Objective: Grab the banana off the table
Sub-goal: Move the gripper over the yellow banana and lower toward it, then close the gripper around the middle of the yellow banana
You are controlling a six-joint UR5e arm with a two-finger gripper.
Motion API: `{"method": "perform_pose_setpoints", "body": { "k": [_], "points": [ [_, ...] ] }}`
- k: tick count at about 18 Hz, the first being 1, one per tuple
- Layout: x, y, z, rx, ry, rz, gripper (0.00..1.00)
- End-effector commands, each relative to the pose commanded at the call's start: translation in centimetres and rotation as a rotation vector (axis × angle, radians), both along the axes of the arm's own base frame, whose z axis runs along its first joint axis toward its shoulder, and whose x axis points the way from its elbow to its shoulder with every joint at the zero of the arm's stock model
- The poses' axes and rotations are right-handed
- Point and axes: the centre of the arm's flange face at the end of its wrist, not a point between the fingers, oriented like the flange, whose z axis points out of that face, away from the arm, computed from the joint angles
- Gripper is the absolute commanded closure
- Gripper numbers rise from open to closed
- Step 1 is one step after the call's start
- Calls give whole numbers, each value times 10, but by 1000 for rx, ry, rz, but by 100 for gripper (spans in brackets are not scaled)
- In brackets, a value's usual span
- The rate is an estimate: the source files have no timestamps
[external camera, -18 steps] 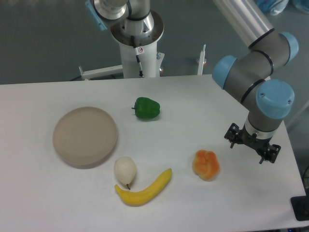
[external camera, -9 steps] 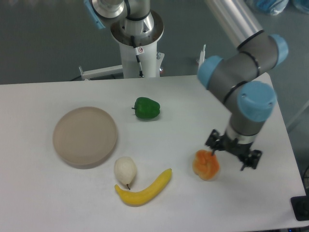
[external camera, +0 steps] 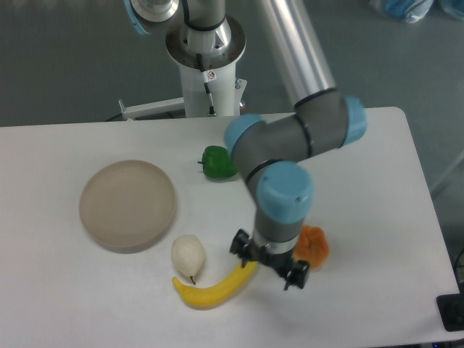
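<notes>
Banana lies near the tabletop front edge, just beside the pear. Gripper has swung in from the right, now over its upper tip, hiding part of the orange pepper; fingers spread wide. Approach nearly done, descent likely next. Plate farther left.

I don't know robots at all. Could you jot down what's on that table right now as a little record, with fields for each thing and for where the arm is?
surface: white table
banana: yellow, lying near the front edge, its right end under the arm's wrist
pear-shaped fruit: pale cream, just left of the banana
plate: round, beige, bare, on the left
green pepper: toward the back, partly hidden by the arm
orange pepper: right of the wrist, partly hidden
gripper: over the banana's right end; fingers wide open
banana lifted: no
</notes>
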Motion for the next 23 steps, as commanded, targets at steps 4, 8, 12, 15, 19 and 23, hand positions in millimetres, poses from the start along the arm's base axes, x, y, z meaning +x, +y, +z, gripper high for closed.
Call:
{"method": "perform_pose_setpoints", "body": {
  "k": [4, 8, 12, 15, 19, 23],
  "points": [
    [13, -4, -19, -30, -19, -17, 0],
    [14, -3, -27, -38, -22, -20, 0],
    [18, 1, -42, -51, -31, -27, 0],
    [20, 2, -56, -78, -28, -34, 0],
    [23, 4, -73, -97, -39, -39, 12],
    [23, 3, -70, -105, -30, -34, 72]
  ]
}}
